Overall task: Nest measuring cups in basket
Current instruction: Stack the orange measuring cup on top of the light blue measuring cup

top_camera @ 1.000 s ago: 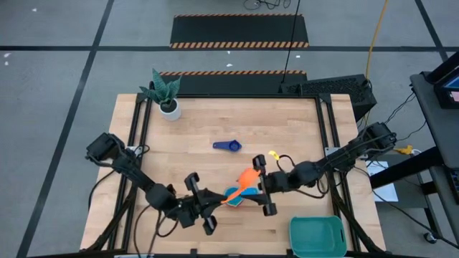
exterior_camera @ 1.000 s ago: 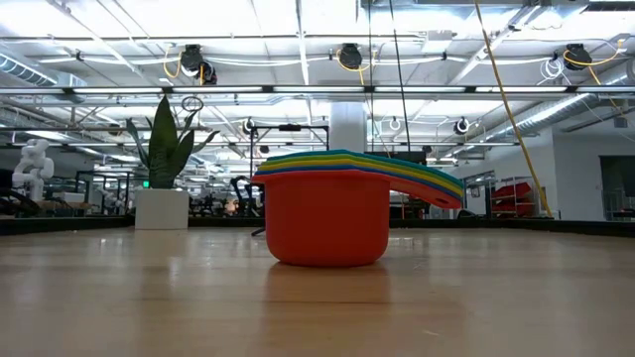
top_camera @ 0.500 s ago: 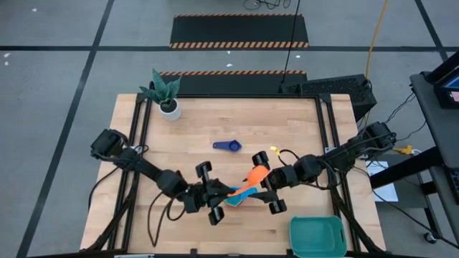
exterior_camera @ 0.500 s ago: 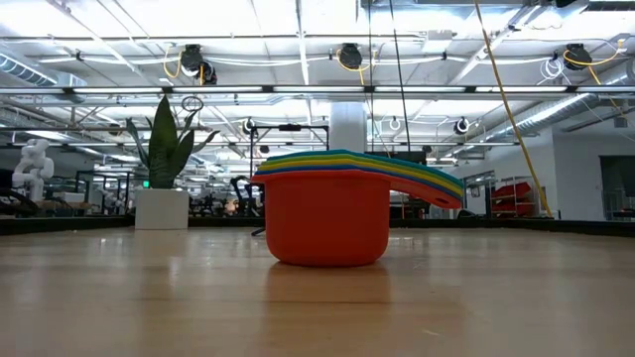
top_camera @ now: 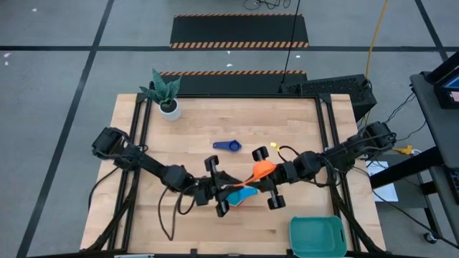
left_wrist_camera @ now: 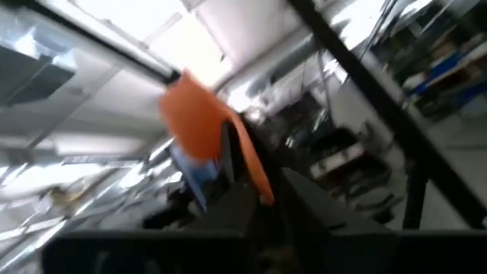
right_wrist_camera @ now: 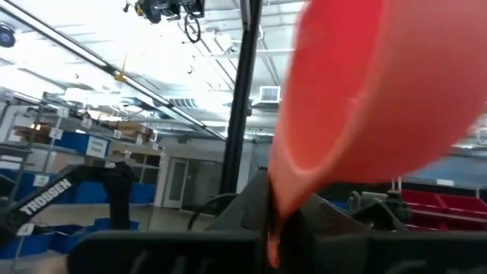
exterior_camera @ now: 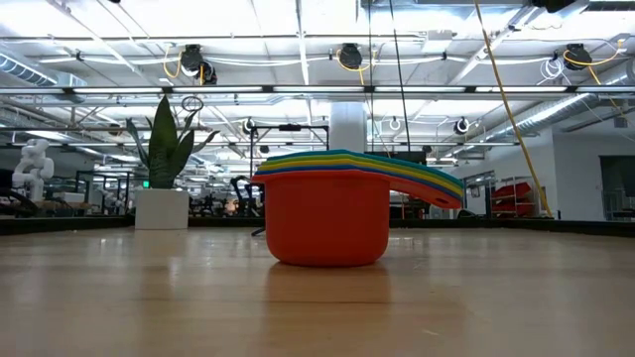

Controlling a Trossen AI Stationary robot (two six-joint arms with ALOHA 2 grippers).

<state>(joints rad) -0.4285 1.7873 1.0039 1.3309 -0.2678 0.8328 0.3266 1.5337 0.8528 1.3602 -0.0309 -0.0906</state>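
The orange cup (top_camera: 262, 170) is held off the table at its middle, between my two grippers. Its handle (top_camera: 242, 186) slants toward my left gripper (top_camera: 228, 193), which is shut on it. A light blue cup (top_camera: 244, 196) sits just under that handle. My right gripper (top_camera: 267, 178) is shut on the orange bowl. A navy cup (top_camera: 227, 145) lies on the table farther back. In the low view, a red cup (exterior_camera: 327, 223) with several cups nested inside stands on the table. The teal basket (top_camera: 318, 235) sits at the near right corner. My left gripper has the orange cup's handle (left_wrist_camera: 247, 164) between its fingers, coming level from the table's left. The light blue cup (left_wrist_camera: 196, 173) shows right below the handle; the fingers do not hold it. My right gripper pinches the orange bowl's wall at the rim (right_wrist_camera: 274, 202) between its two fingers, level from the table's right. The bowl (right_wrist_camera: 373, 91) stands out beyond the fingertips, clear of the table.
A white plant pot (top_camera: 169, 108) stands at the far left corner. Bare wood lies between the navy cup and the far edge, and left of the basket along the near edge. Cables trail beside both arms.
My left gripper has gone toward the table's right edge and a little toward the far edge, taking the orange cup with it. The orange bowl has come up against my right gripper's fingers.
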